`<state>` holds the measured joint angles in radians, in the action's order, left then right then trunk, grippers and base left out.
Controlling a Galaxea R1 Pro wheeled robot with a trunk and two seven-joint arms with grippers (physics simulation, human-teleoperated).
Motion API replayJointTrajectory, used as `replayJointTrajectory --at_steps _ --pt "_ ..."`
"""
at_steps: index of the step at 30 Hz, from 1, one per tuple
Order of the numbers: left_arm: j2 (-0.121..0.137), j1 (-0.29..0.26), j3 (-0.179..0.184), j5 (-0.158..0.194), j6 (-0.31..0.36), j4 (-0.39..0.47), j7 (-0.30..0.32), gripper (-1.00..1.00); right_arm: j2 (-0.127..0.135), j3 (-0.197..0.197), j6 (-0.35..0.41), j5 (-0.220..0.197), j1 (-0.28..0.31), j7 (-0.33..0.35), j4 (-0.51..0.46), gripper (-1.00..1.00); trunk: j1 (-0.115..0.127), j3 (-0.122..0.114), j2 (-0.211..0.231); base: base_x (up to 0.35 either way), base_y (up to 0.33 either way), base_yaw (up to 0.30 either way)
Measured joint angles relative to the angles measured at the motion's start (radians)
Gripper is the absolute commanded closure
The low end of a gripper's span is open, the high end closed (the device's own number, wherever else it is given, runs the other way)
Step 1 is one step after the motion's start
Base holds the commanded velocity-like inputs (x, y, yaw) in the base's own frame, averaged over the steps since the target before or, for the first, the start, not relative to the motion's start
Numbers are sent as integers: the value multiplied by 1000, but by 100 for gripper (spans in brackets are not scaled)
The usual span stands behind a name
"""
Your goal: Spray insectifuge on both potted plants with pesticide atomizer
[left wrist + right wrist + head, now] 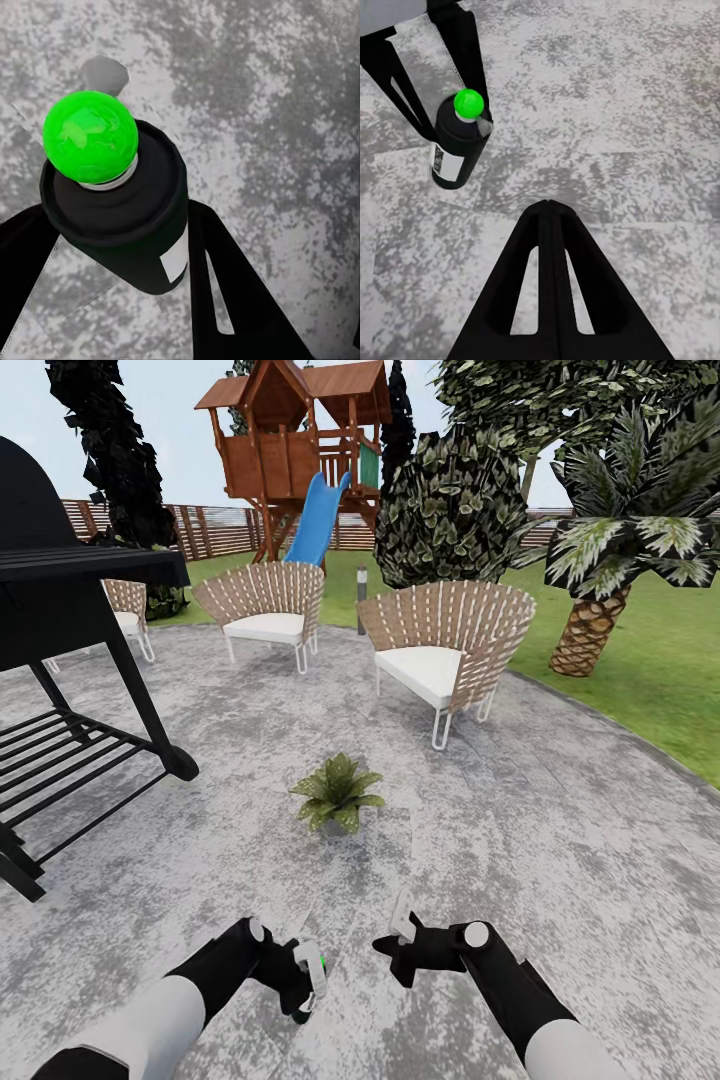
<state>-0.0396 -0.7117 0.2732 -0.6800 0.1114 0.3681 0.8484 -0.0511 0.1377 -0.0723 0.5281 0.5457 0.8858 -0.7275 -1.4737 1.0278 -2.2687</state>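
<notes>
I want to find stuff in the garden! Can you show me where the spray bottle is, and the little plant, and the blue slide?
pesticide atomizer (112,217): left wrist view, on its dark body.
potted plant (337,791): head view, on the middle leaves.
blue slide (318,520): head view, on the chute's middle.

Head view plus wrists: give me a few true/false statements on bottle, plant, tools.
1. The left tool holds the spray bottle. True.
2. The right tool grips the bottle too. False: its fingers are closed on nothing, beside the bottle.
3. One potted plant sits on the patio ahead of both arms. True.
4. The plant stands on a chair. False: it is on the paving, in front of the chairs.
5. The bottle has a red top. False: it is bright green.
</notes>
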Motion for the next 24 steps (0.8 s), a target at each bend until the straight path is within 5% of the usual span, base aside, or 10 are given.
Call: replayJointTrajectory --at_steps 24 --pt "-57 2 -6 12 -57 1 5 100 -5 1 -1 0 0 21 0 100 0 0 0 0 0 0"
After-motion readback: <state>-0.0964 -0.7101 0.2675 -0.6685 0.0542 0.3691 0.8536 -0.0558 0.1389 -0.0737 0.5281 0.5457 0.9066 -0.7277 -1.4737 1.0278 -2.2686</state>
